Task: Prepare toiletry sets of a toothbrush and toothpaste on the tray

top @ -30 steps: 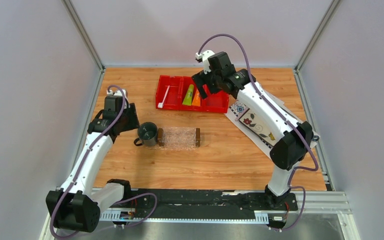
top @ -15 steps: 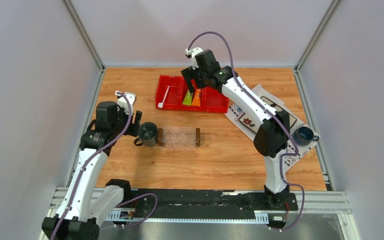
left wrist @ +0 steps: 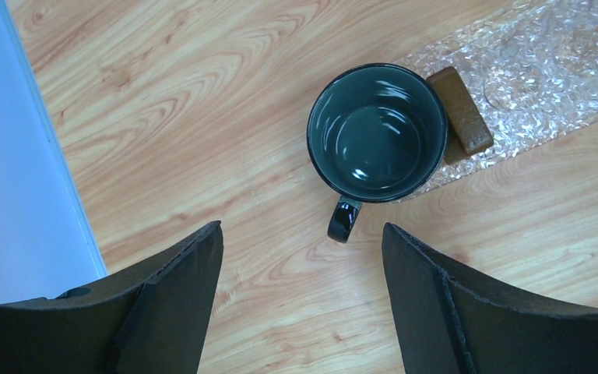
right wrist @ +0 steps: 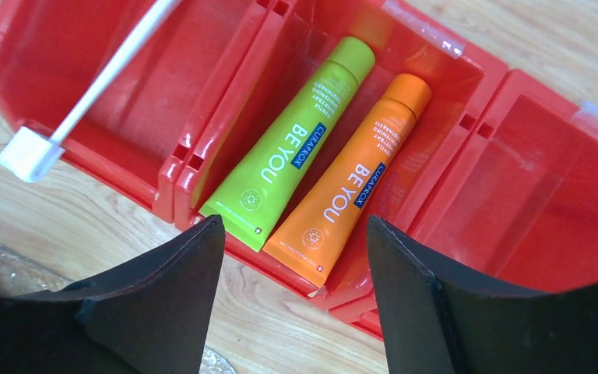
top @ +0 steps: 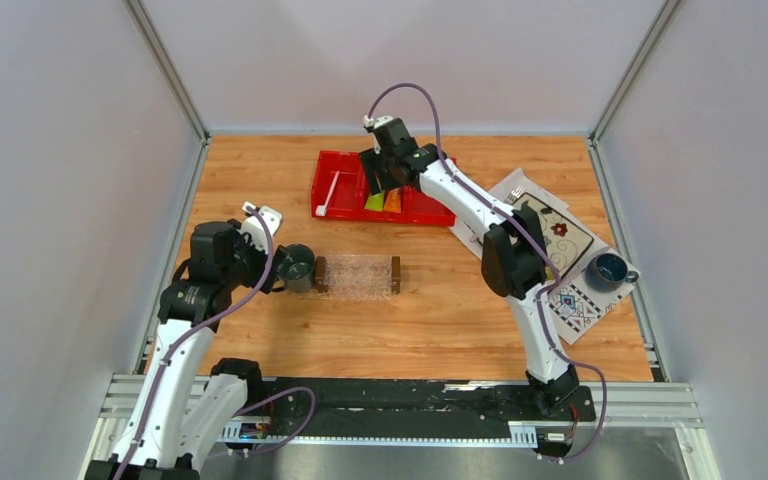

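Right gripper (right wrist: 293,226) above toothpaste (right wrist: 288,152) in red bin (right wrist: 561,195), jaws apart, empty. Left gripper (left wrist: 302,227) well apart from bin, jaws wide, empty.

This is a robotics lab test cell. A wood-grain tabletop (top: 440,320) is boxed in by plain pale grey wall panels (top: 60,150) set in bare aluminium frame posts (top: 165,65). A white-and-black left robot arm (top: 175,350) and its matching right robot arm (top: 460,195), trailing looped purple cables (top: 405,88), are bolted to a black mounting rail (top: 410,398) on slotted silver extrusion (top: 640,405).
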`<action>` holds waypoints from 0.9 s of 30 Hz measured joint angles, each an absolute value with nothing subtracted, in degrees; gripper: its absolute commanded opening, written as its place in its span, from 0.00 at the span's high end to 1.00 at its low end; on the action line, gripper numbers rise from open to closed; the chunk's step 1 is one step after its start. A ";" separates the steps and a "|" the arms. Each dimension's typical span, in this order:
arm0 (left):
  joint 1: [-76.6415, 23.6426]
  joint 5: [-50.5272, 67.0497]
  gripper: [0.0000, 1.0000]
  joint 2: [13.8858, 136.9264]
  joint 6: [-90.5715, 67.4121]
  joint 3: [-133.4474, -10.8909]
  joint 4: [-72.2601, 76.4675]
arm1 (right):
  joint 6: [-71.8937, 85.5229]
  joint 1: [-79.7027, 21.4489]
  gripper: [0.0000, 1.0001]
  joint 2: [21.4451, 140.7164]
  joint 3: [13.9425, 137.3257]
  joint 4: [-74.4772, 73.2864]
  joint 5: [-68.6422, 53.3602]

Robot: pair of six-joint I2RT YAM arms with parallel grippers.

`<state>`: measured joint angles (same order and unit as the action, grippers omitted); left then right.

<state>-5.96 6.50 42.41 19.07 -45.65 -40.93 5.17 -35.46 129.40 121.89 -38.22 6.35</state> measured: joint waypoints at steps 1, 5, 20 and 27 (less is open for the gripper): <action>-5.96 6.72 0.18 42.17 19.25 -45.65 -40.95 | 5.39 -35.46 0.30 130.10 121.89 -38.22 6.63; -5.96 7.77 0.18 40.86 19.25 -45.65 -40.93 | 5.98 -35.46 0.29 131.39 121.89 -38.26 7.46; -5.96 7.40 0.18 39.38 18.81 -45.65 -40.91 | 9.85 -33.19 0.32 140.03 128.92 -38.11 4.14; -5.96 7.44 0.18 39.83 18.81 -45.65 -40.71 | 10.76 -33.21 0.31 140.51 129.14 -38.37 3.99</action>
